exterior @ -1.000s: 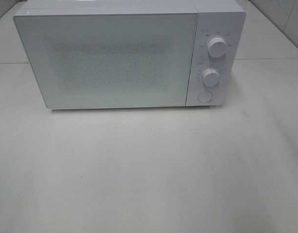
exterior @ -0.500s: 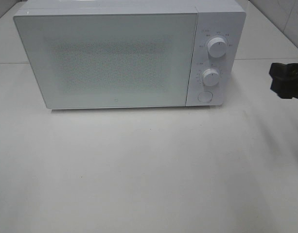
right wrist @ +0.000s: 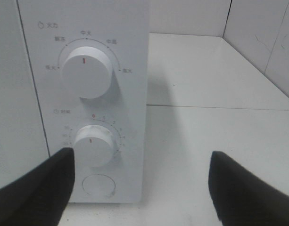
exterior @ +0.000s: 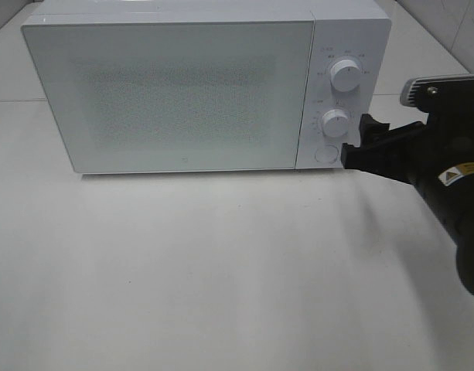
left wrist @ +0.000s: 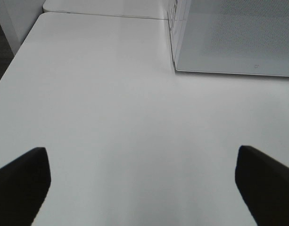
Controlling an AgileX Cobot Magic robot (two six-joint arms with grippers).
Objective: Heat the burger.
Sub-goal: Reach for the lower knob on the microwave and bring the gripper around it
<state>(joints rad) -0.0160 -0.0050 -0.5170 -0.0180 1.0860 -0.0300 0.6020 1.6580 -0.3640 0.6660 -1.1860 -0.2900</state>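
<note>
Now the right black tool has come in beside the white box microwave.
Both it and the left black tool are wide open, holding nothing.

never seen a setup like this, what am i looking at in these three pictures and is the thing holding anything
This is a robot with two arms, each ending in a two-fingered pincer. The wide picture comes from a camera mounted high above the white table. It looks at a white microwave with its door shut. The black shape on the right of that picture is the right pincer, close to the microwave's lower knob.

The other two pictures come from small cameras on the wrists. The dark wedges at their edges are the pincer fingers. The left pincer hangs over the table near the microwave's front corner. Both pincers are open and hold nothing.
</note>
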